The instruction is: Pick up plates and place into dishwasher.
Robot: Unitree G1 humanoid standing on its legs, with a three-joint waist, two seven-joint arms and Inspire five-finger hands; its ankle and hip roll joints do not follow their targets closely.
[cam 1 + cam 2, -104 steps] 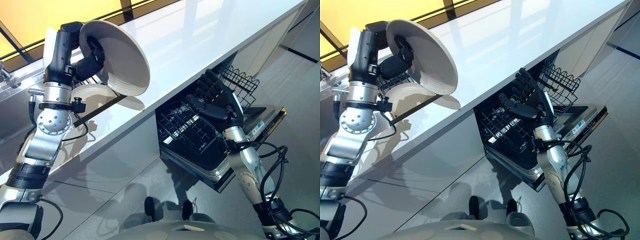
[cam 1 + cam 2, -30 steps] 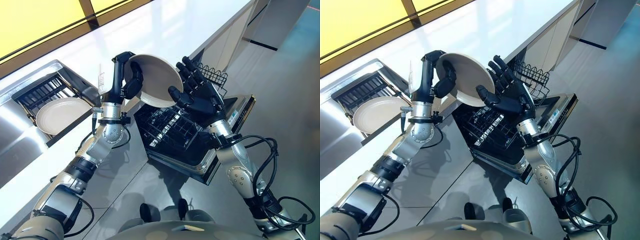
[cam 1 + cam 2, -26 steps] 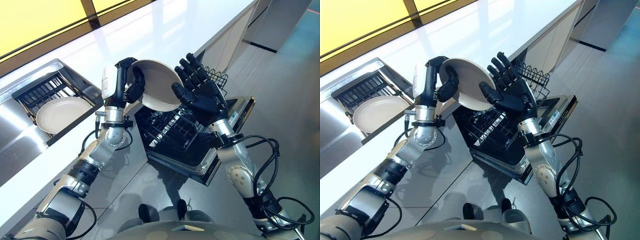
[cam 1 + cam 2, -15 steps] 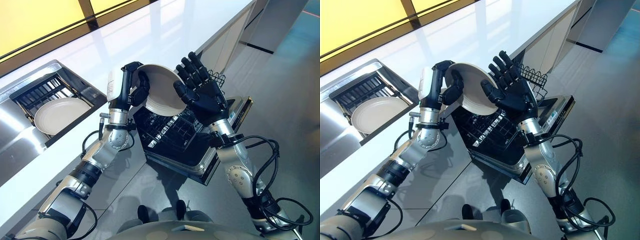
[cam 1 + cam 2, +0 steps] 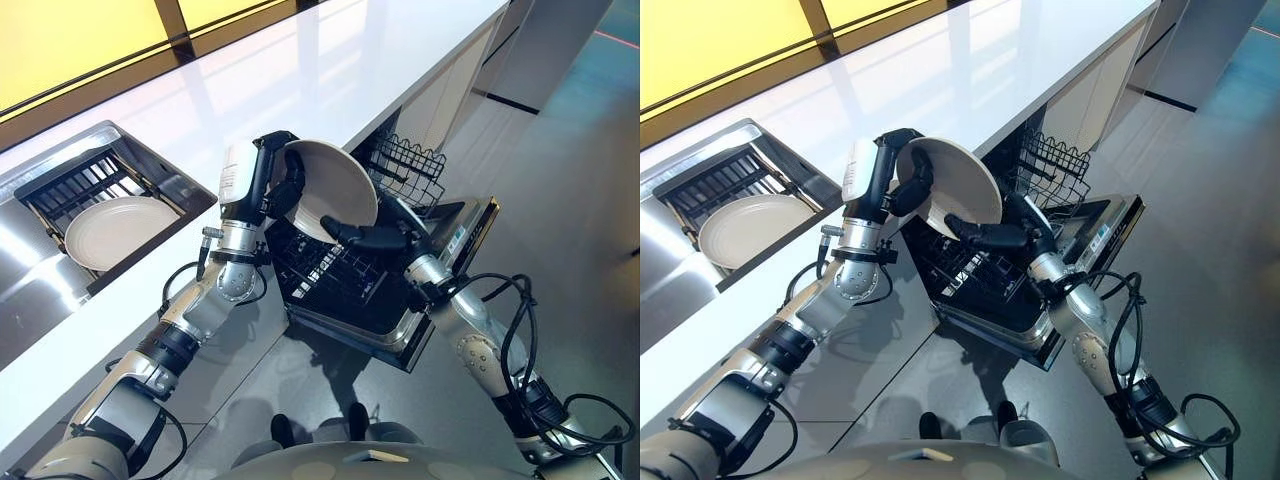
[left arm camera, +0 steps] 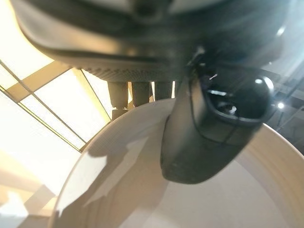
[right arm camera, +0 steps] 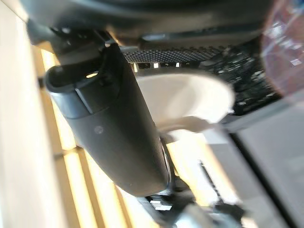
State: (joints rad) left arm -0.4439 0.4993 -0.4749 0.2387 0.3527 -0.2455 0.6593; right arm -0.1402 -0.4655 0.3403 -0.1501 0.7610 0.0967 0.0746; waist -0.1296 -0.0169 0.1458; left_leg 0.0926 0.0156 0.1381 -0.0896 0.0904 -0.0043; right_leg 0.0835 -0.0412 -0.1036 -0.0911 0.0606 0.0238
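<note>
A cream plate point(image 5: 335, 185) is held upright in the air above the open dishwasher's lower rack point(image 5: 330, 275). My left hand point(image 5: 283, 192) grips its left rim; in the left wrist view the thumb point(image 6: 204, 128) lies on the plate's face point(image 6: 142, 190) and the fingers curl behind the rim. My right hand point(image 5: 378, 238) is at the plate's lower edge, its thumb point(image 7: 109, 118) laid across the front of the plate point(image 7: 190, 92) and its fingers behind it. A second cream plate point(image 5: 118, 230) lies in the sink's rack.
The dishwasher door point(image 5: 455, 250) hangs open below the white counter point(image 5: 330, 70). A wire upper basket point(image 5: 410, 160) juts out under the counter's edge. The steel sink point(image 5: 40, 290) lies at the left. Grey floor point(image 5: 570, 200) spreads to the right.
My right hand, which stood open with spread fingers behind the plate, has moved to the plate's lower edge and laid its thumb over the front. The left hand still holds the plate.
</note>
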